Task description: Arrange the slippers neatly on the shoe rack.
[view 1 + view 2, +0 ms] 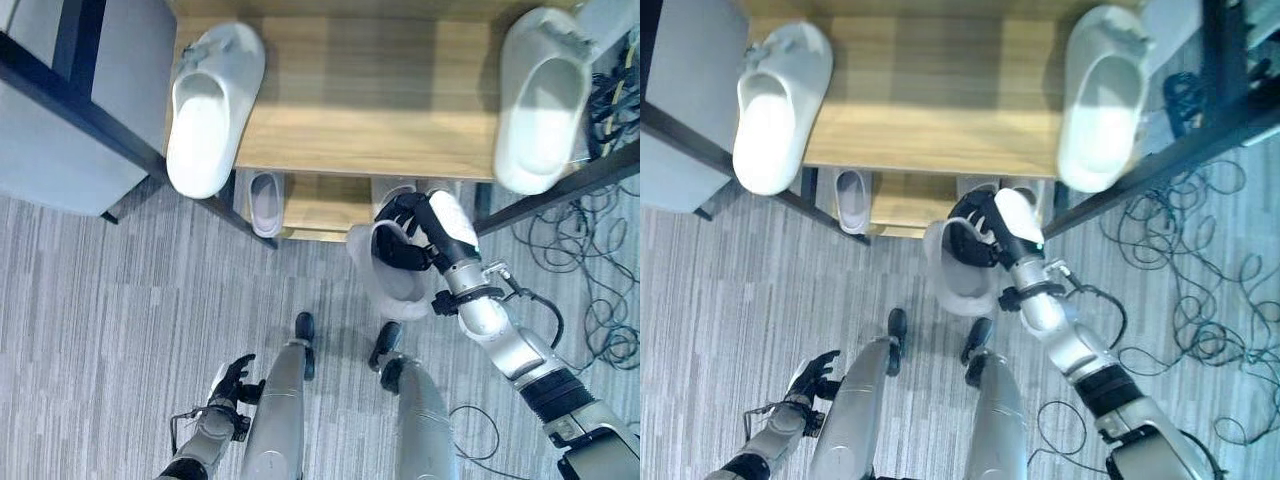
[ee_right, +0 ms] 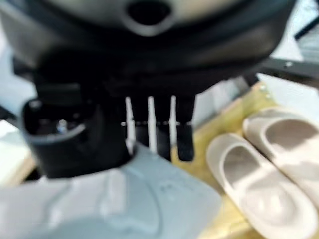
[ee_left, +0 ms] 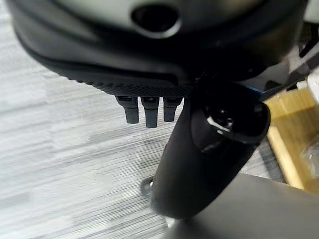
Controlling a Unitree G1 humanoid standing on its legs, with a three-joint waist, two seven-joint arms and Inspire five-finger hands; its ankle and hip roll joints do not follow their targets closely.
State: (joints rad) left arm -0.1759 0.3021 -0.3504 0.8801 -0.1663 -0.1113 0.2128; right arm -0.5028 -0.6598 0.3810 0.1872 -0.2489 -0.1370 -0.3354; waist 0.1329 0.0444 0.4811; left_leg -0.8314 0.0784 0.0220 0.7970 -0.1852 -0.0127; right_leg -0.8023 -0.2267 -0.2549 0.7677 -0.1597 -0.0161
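My right hand (image 1: 415, 235) is shut on a pale grey slipper (image 1: 395, 285), held just in front of the rack's lower shelf (image 1: 320, 205); in the right wrist view the fingers (image 2: 162, 134) curl over that slipper (image 2: 124, 204). Two beige slippers (image 2: 259, 189) lie side by side on the lower shelf beyond it, and a small slipper (image 1: 266, 200) lies further left. The wooden top shelf (image 1: 360, 100) carries one white slipper (image 1: 210, 110) at its left end and another (image 1: 545, 100) at its right end. Hanging low by my side, my left hand (image 1: 232, 380) is open.
A grey seat (image 1: 80, 90) stands left of the rack. The rack's black frame bars (image 1: 560, 190) run along its front corners. A tangle of cables (image 1: 590, 270) lies on the striped grey carpet (image 1: 120, 300) at the right.
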